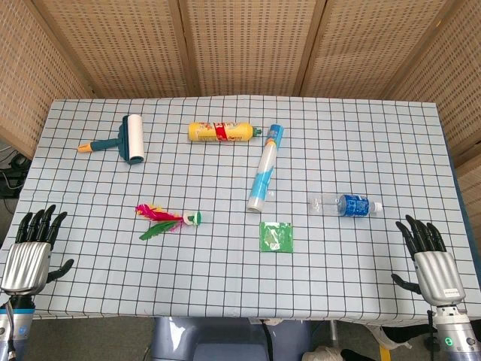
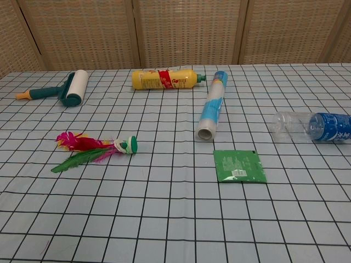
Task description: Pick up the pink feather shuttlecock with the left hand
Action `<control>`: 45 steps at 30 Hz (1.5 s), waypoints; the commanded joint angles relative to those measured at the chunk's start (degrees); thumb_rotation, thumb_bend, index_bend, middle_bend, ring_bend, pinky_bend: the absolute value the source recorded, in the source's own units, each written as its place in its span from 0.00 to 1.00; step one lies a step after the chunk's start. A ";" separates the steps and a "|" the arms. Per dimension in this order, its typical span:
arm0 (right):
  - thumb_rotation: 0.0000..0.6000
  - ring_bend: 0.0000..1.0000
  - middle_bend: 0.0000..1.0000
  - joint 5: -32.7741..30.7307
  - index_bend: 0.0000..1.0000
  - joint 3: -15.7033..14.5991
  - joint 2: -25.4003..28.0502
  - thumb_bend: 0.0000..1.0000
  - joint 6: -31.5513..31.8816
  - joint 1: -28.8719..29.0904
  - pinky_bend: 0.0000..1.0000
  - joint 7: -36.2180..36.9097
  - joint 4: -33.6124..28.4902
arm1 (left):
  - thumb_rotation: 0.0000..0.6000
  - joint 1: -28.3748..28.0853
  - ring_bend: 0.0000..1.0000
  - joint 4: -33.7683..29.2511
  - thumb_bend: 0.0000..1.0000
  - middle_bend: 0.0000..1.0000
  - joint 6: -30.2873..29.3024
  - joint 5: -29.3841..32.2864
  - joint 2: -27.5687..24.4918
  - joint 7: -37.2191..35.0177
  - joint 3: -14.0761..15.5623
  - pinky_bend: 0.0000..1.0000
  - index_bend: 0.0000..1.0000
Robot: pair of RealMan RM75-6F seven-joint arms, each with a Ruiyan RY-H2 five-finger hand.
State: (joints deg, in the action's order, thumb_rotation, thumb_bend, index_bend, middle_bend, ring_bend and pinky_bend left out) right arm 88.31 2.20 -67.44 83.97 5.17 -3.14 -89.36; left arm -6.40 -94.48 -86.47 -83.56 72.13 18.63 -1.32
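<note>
The pink feather shuttlecock [image 1: 167, 219] lies flat on the checked tablecloth, left of centre, with pink and green feathers pointing left and a white-green base to the right; the chest view shows the shuttlecock [image 2: 93, 149] at mid-left. My left hand [image 1: 31, 252] hovers over the table's near left edge, fingers spread and holding nothing, well to the left of the shuttlecock. My right hand [image 1: 430, 259] hovers over the near right edge, also empty with fingers apart. Neither hand appears in the chest view.
A lint roller [image 1: 124, 139] lies at the back left, a yellow bottle [image 1: 222, 131] at the back centre. A blue-white tube [image 1: 264, 168] lies mid-table, a green packet [image 1: 276, 236] in front of it, a water bottle [image 1: 346, 204] to the right. Wooden screens stand behind.
</note>
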 commanded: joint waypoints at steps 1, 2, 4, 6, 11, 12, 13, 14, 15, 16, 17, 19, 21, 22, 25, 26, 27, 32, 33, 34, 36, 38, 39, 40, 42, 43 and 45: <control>1.00 0.00 0.00 -0.01 0.03 0.03 -0.03 0.11 0.00 0.03 0.07 -0.07 -0.01 | 1.00 -0.08 0.00 0.05 0.20 0.00 0.18 0.12 0.08 -0.02 -0.18 0.00 0.08; 1.00 0.00 0.00 0.05 0.03 0.03 -0.02 0.11 0.09 0.01 0.07 -0.05 -0.04 | 1.00 -0.08 0.00 0.05 0.20 0.00 0.18 0.11 0.06 0.00 -0.21 0.00 0.08; 1.00 0.00 0.00 0.32 0.03 -0.03 0.00 0.11 0.45 -0.11 0.07 0.00 0.02 | 1.00 -0.09 0.00 0.01 0.20 0.00 0.17 -0.02 0.04 0.03 -0.29 0.00 0.08; 1.00 0.00 0.00 0.14 0.03 -0.03 0.18 0.11 0.64 -0.31 0.07 0.44 -0.09 | 1.00 -0.16 0.00 -0.07 0.20 0.00 0.56 0.02 0.07 -0.04 -0.25 0.00 0.08; 1.00 0.00 0.00 -0.04 0.03 0.20 0.55 0.11 0.98 -0.44 0.07 0.96 -0.25 | 1.00 -1.10 0.00 -0.71 0.20 0.00 2.39 1.19 -0.05 -0.46 -1.12 0.00 0.09; 1.00 0.00 0.00 -0.08 0.03 0.21 0.58 0.11 0.97 -0.45 0.07 1.02 -0.29 | 1.00 -1.40 0.00 -0.89 0.20 0.00 2.97 1.54 -0.13 -0.53 -1.32 0.00 0.09; 1.00 0.00 0.00 -0.11 0.03 0.21 0.60 0.11 0.92 -0.44 0.07 1.05 -0.31 | 1.00 -1.69 0.00 -1.06 0.20 0.00 3.48 1.82 -0.23 -0.54 -1.51 0.00 0.09; 1.00 0.00 0.00 -0.16 0.03 0.23 0.59 0.11 0.81 -0.39 0.07 1.07 -0.29 | 1.00 -2.26 0.00 -1.16 0.20 0.00 4.31 2.08 -0.35 -0.47 -1.83 0.00 0.09; 1.00 0.00 0.00 -0.19 0.03 0.23 0.58 0.11 0.73 -0.35 0.07 1.06 -0.27 | 1.00 -2.66 0.00 -1.30 0.20 0.00 4.92 2.43 -0.51 -0.24 -2.09 0.00 0.09; 1.00 0.00 0.00 -0.19 0.03 0.22 0.56 0.11 0.63 -0.30 0.07 1.00 -0.25 | 1.00 -3.20 0.00 -1.47 0.20 0.00 5.56 2.82 -0.67 0.24 -2.51 0.00 0.10; 1.00 0.00 0.00 -0.12 0.03 0.17 0.50 0.11 0.55 -0.25 0.07 0.89 -0.17 | 1.00 -3.96 0.00 -1.71 0.20 0.00 6.29 3.39 -0.82 0.81 -3.23 0.00 0.10; 1.00 0.00 0.00 -0.05 0.03 0.06 0.39 0.11 0.38 -0.21 0.07 0.65 -0.05 | 1.00 -5.68 0.00 -1.93 0.20 0.00 8.05 4.71 -0.84 1.35 -4.83 0.00 0.12; 1.00 0.00 0.00 0.02 0.03 0.00 0.37 0.11 0.39 -0.22 0.07 0.59 -0.11 | 1.00 -7.47 0.00 -2.07 0.21 0.00 10.52 6.84 -0.92 1.75 -6.28 0.00 0.14; 1.00 0.00 0.00 0.08 0.03 -0.01 0.38 0.11 0.46 -0.25 0.07 0.60 -0.14 | 1.00 -8.40 0.00 -2.02 0.21 0.00 11.85 7.93 -0.87 1.89 -6.95 0.00 0.15; 1.00 0.00 0.00 0.14 0.03 -0.03 0.41 0.11 0.48 -0.25 0.07 0.68 -0.18 | 1.00 -11.71 0.00 -1.15 0.22 0.00 16.61 12.37 -0.48 3.36 -9.11 0.00 0.20; 1.00 0.00 0.00 0.13 0.03 -0.04 0.42 0.11 0.45 -0.24 0.07 0.70 -0.18 | 1.00 -12.19 0.00 -0.96 0.22 0.00 17.27 13.10 -0.36 3.71 -9.37 0.00 0.22; 1.00 0.00 0.00 0.11 0.03 -0.04 0.42 0.11 0.41 -0.23 0.07 0.73 -0.17 | 1.00 -12.79 0.00 -0.67 0.23 0.00 18.07 13.85 -0.18 4.13 -9.61 0.00 0.25; 1.00 0.00 0.00 -0.41 0.03 0.06 0.39 0.11 -0.17 -0.06 0.07 0.85 -0.04 | 1.00 -18.94 0.00 3.71 0.24 0.00 25.68 21.43 3.10 9.40 -11.30 0.00 0.33; 1.00 0.00 0.00 -0.47 0.03 0.07 0.40 0.11 -0.22 -0.05 0.07 0.91 -0.02 | 1.00 -19.58 0.00 4.43 0.24 0.00 26.18 22.24 3.70 10.19 -11.40 0.00 0.34; 1.00 0.00 0.00 -0.55 0.03 0.09 0.41 0.11 -0.27 -0.04 0.07 0.99 0.01 | 1.00 -20.56 0.00 5.61 0.24 0.00 26.87 23.42 4.67 11.34 -11.55 0.00 0.35; 1.00 0.00 0.00 -0.63 0.03 0.11 0.39 0.11 -0.30 -0.05 0.07 1.11 0.12 | 1.00 -22.09 0.00 7.58 0.24 0.00 27.96 25.48 6.30 13.22 -11.72 0.00 0.37; 1.00 0.00 0.00 -0.73 0.03 0.16 0.35 0.11 -0.32 -0.04 0.07 1.27 0.25 | 1.00 -23.87 0.00 9.60 0.25 0.00 29.37 28.16 8.10 15.21 -11.91 0.00 0.36; 1.00 0.00 0.00 -0.80 0.03 0.19 0.32 0.11 -0.39 -0.01 0.07 1.33 0.36 | 1.00 -24.96 0.00 10.55 0.25 0.00 30.30 30.03 9.15 16.53 -11.92 0.00 0.35; 1.00 0.00 0.00 -1.00 0.04 0.25 0.25 0.11 -0.61 0.07 0.07 1.46 0.51 | 1.00 -26.47 0.00 11.41 0.25 0.00 31.68 31.67 10.44 18.35 -11.68 0.00 0.35; 1.00 0.00 0.00 -1.19 0.04 0.31 0.16 0.11 -0.92 0.21 0.07 1.71 0.75 | 1.00 -28.06 0.00 12.68 0.25 0.00 32.25 33.99 12.23 20.42 -11.57 0.00 0.34; 1.00 0.00 0.00 -1.21 0.04 0.31 0.13 0.11 -1.01 0.25 0.07 1.79 0.87 | 1.00 -28.67 0.00 13.01 0.25 0.00 32.43 34.94 12.87 21.20 -11.45 0.00 0.35; 1.00 0.00 0.00 -1.27 0.04 0.32 0.03 0.11 -1.10 0.30 0.07 1.95 1.09 | 1.00 -29.95 0.00 13.59 0.25 0.00 32.76 37.01 14.17 22.62 -11.23 0.00 0.36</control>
State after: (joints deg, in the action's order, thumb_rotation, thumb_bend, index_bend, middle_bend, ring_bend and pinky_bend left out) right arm 87.06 2.51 -67.40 82.88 5.46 -1.20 -88.28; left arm -34.24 -82.36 -54.85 -49.16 84.16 39.43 -12.78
